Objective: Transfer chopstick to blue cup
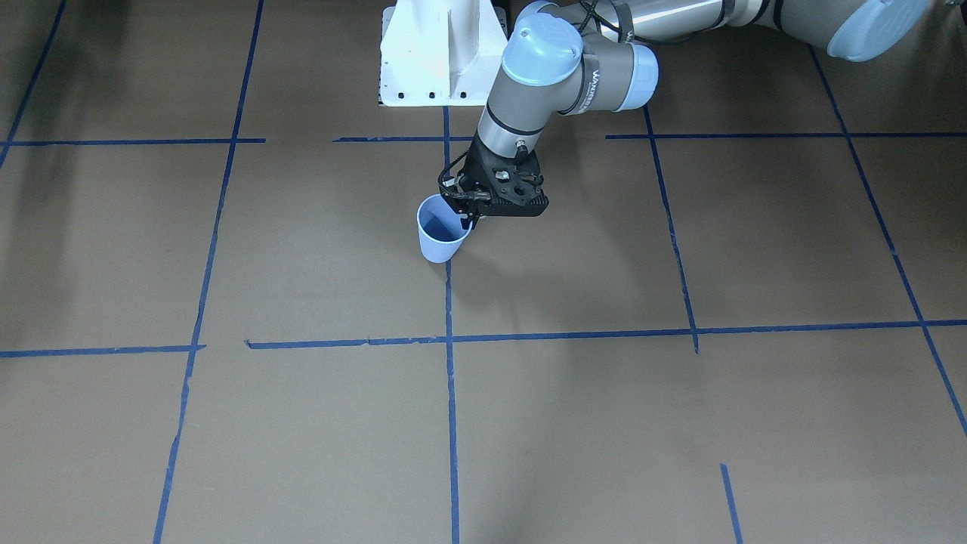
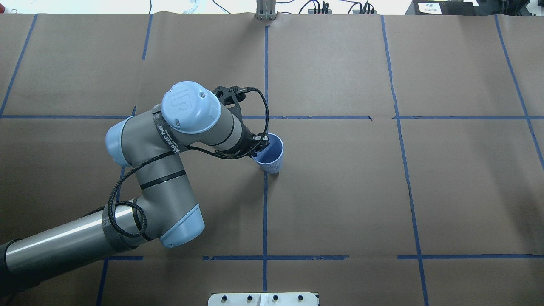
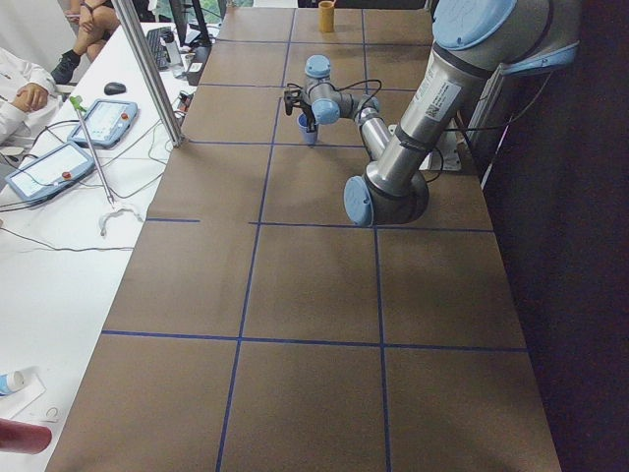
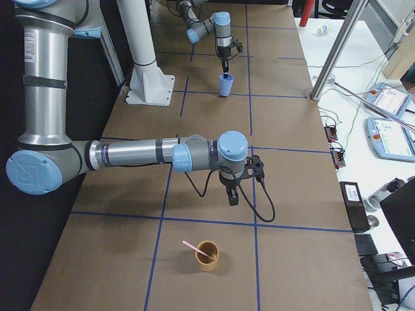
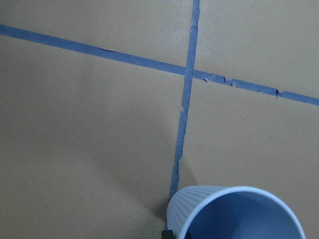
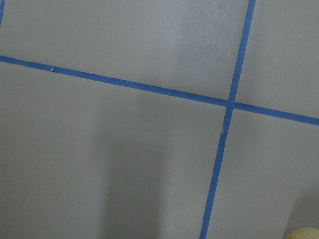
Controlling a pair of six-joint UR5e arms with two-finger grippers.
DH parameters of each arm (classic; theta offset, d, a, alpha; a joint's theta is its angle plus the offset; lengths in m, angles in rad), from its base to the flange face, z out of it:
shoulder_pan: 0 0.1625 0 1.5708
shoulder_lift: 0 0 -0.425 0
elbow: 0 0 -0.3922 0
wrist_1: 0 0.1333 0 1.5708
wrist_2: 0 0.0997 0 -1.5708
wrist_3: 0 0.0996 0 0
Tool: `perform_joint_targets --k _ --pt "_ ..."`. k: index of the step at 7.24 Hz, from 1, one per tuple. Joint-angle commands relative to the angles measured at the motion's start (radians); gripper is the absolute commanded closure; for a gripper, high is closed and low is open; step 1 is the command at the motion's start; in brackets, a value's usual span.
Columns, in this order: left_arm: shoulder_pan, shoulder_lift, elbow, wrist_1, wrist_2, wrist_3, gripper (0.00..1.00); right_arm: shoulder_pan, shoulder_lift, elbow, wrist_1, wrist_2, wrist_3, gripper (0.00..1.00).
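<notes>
The transfer is not yet getting under way, judging by where things are lying. The chopstick (image 4: 190, 246) is leaning in a tan cup (image 4: 208, 258) at the right end of the tabletop (image 1: 680, 423), well apart from the blue cup (image 1: 442, 238), which is held tilted and empty over a tape line near the middle. Everything is remaining to do: gripping the stick, lifting it clear, carrying it across and dropping it in.

The left claw (image 1: 462, 211) is sitting at the blue cup's rim and appears to be pinching its wall, one finger inside and one outside. The right claw (image 4: 232, 196) is hanging just beside the tan cup; whether it is spread or pressed together I cannot tell.

The chopstick is showing as a thin, straight, pale pink stick, its upper end poking out over the tan cup's rim at a slant.
</notes>
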Motion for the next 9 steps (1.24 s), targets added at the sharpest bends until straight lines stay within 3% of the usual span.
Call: perform_joint_targets --k 1,4,5,6,7,9 --pt "0.004 -0.009 -0.001 0.041 0.012 0.015 0.95 -0.001 0.000 -0.001 0.002 0.002 -0.001 0.00" --pt "0.011 -0.010 0.000 0.060 0.039 0.051 0.92 -0.001 0.000 -0.001 0.005 0.002 -0.001 0.00" --pt "0.023 -0.010 0.002 0.060 0.041 0.049 0.65 -0.002 0.002 0.000 0.005 0.002 -0.001 0.00" --pt "0.025 -0.010 0.002 0.060 0.041 0.051 0.25 -0.004 0.002 -0.001 0.005 0.002 -0.001 0.00" --pt "0.025 -0.012 -0.001 0.060 0.042 0.051 0.06 -0.007 0.002 -0.001 0.007 -0.001 -0.001 0.00" --pt "0.013 -0.006 -0.079 0.087 0.039 0.049 0.00 -0.010 0.002 -0.001 0.007 -0.007 -0.004 0.00"
